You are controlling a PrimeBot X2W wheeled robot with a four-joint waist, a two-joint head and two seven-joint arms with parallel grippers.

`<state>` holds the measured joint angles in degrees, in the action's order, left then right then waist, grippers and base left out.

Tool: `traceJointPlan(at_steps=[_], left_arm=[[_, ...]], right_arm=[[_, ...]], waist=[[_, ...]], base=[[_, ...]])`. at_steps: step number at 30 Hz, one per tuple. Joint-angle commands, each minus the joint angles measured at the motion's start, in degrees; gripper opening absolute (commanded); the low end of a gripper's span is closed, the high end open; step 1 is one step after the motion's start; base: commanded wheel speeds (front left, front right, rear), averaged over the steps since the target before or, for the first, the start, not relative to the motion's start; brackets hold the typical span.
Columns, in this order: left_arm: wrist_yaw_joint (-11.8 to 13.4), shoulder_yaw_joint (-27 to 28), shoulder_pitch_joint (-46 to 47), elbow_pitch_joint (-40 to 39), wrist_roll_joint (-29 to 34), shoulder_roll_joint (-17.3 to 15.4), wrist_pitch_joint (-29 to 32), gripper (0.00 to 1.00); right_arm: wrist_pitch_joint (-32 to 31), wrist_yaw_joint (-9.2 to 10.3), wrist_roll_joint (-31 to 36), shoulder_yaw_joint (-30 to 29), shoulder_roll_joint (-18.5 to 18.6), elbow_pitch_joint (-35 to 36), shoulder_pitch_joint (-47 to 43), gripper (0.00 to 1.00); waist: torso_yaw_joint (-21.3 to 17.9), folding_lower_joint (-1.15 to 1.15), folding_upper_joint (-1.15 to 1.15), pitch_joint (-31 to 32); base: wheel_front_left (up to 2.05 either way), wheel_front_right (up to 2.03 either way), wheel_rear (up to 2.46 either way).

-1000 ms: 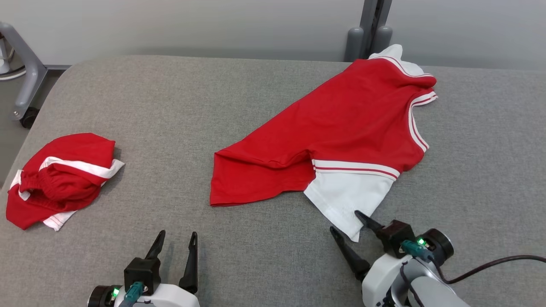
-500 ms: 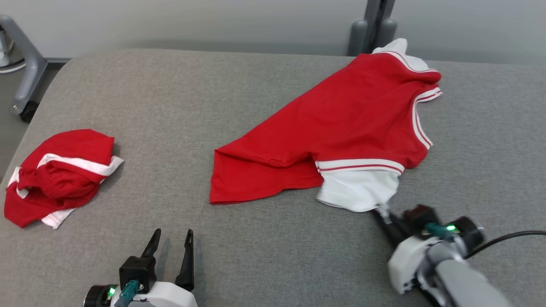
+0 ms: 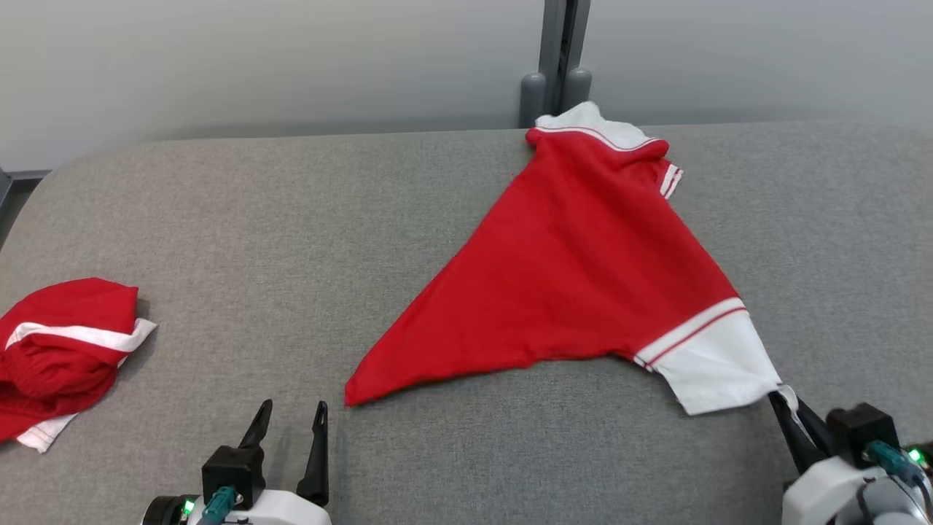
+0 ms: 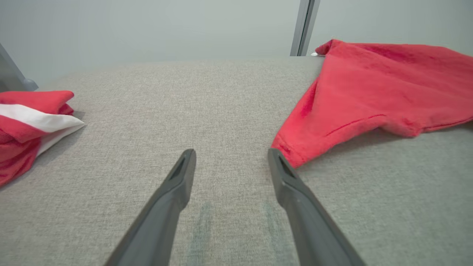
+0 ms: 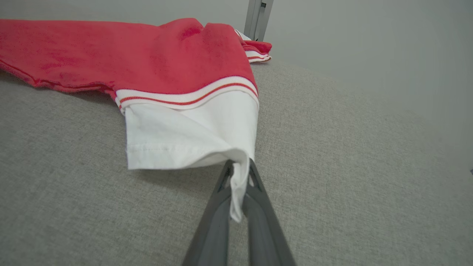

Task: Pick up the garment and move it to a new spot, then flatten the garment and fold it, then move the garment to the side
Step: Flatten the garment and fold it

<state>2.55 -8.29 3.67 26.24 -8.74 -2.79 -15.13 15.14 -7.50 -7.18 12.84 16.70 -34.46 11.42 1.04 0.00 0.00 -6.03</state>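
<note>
Your right gripper [image 5: 240, 166] has just clamped shut on the white sleeve [image 5: 192, 129] hem. The red jersey [image 3: 576, 270] now stretches taut toward the near right edge of the padded table [image 3: 219, 219] — relocation looks underway; left gripper [image 3: 293, 405] idles open.

I see grey fabric-covered surface [image 3: 291, 240] w/ rounded far-left corner, spanning most of head view. On it, at left edge: bunched red cloth [image 3: 62, 350] w/ white bands, crumpled, partly cut off by frame. Behind surface: plain pale wall [image 3: 255, 65]. Grey vertical post [image 3: 560, 36] against wall, centre-right; two rounded grey caps [image 3: 534, 91] at base, one each side. Left wrist view: slanted grey bar [image 4: 13, 75] far left, beyond surface edge.
</note>
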Motion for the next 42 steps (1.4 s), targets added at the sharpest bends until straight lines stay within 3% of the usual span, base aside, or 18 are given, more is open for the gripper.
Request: traceJointPlan(at_steps=[1,6,7,8,18,24,25,26,27,32,37,42], left_arm=[[-0.2,0.1,-0.8,0.0,0.2,-0.2,0.0,1.0],[-0.4,0.1,-1.1,-0.2,0.2,-0.2,0.0,1.0],[-0.4,0.1,-1.1,-0.2,0.2,-0.2,0.0,1.0],[-0.5,0.2,-1.0,-0.2,0.1,-0.2,0.0,1.0],[-4.6,-2.3,1.8,3.2,-6.7,-0.2,0.0,1.0],[-5.2,-3.8,4.1,7.6,-12.0,-0.3,0.0,0.98],[-4.9,-3.7,4.5,8.3,-12.6,-0.3,0.0,0.74],[-4.8,-3.9,5.0,8.8,-13.1,-0.2,0.0,0.28],[-4.9,-3.8,5.5,9.3,-14.1,-0.2,0.0,0.0],[-4.2,-2.5,6.4,10.0,-14.4,-0.3,0.0,0.0],[-0.8,3.7,4.9,7.7,-11.2,-0.3,0.0,0.0],[-0.6,9.5,2.5,5.8,-6.8,-0.4,0.0,0.0]], right_arm=[[0.0,0.02,-0.1,-1.3,0.4,-0.4,-1.6,0.0],[0.0,0.02,0.2,-5.7,-1.2,-0.8,-5.2,0.0],[0.0,0.02,0.0,-6.5,-1.6,-0.4,-5.3,0.27],[0.0,0.02,-0.1,-6.9,-2.2,0.2,-5.3,1.0],[0.0,0.02,1.8,-7.9,-6.9,8.2,-2.2,1.0],[0.0,0.02,2.1,-6.6,-8.3,9.1,-0.6,1.0],[0.0,0.02,2.2,-6.6,-8.4,9.0,-0.5,1.0],[0.0,0.02,2.1,-6.7,-8.5,9.1,-0.4,1.0],[0.0,0.02,2.1,-6.7,-8.6,9.2,-0.4,1.0],[0.0,0.02,2.1,-7.4,-8.6,9.2,-0.8,1.0],[0.0,0.02,2.4,-8.7,-9.3,9.7,-1.5,1.0],[0.0,0.02,2.4,-8.3,-10.5,9.4,-2.6,1.0]], waist=[[-0.7,0.0,0.0,0.7],[-1.9,0.0,0.0,0.6],[-2.1,0.0,0.0,0.5],[-2.3,0.0,0.0,0.3],[-4.5,0.0,0.0,-1.8],[-6.2,0.0,0.0,-2.9],[-6.5,0.0,0.0,-3.1],[-6.7,0.0,0.0,-3.3],[-6.9,0.0,0.0,-3.4],[-7.3,0.0,0.0,-3.6],[-6.8,0.0,0.0,-2.9],[-5.8,0.0,0.0,-1.4]], base=[[0.0,0.0,0.0],[0.0,0.0,0.0],[0.0,0.0,0.0],[0.0,0.0,0.0],[0.0,0.0,0.0],[0.0,0.0,0.0],[0.0,0.0,0.0],[0.0,0.0,0.0],[0.0,0.0,0.0],[0.0,0.0,0.0],[0.0,0.0,0.0],[0.0,0.0,0.0]])
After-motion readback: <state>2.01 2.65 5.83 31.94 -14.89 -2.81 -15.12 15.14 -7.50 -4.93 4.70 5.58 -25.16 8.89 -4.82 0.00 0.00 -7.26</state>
